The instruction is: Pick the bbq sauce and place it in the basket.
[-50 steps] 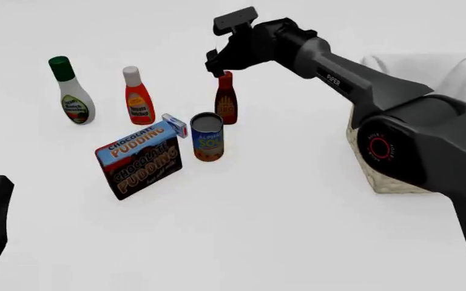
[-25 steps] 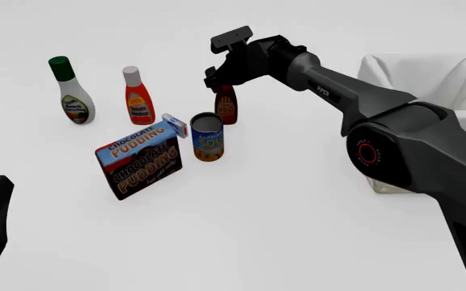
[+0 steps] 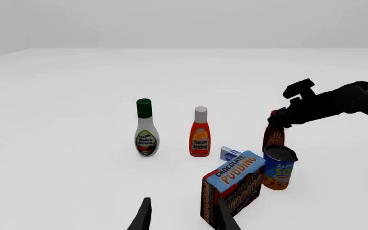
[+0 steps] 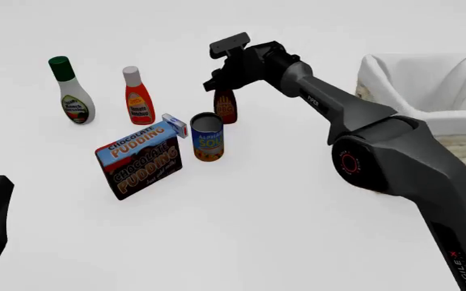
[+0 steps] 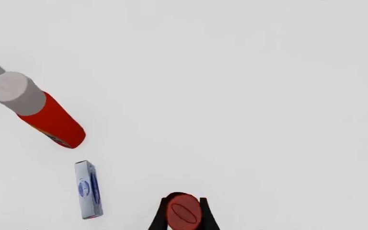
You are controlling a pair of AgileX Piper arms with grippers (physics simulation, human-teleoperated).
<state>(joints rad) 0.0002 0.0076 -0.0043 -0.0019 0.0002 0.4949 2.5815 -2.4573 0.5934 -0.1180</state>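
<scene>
I have the right gripper [image 4: 219, 85] down over the bbq sauce [image 4: 226, 108], and in the right wrist view its two fingers [image 5: 160, 218] sit narrow on either side of the red cap [image 5: 183, 211], right against it. The bottle stands upright on the table [image 4: 281, 200], just behind the soup can [image 4: 207, 137] and beside the chocolate pudding box [image 4: 140, 159], well apart from the basket [image 4: 427, 91] at the right edge. My left gripper [image 3: 184, 218] hangs low near the front of the table with its fingers spread apart, touching nothing.
</scene>
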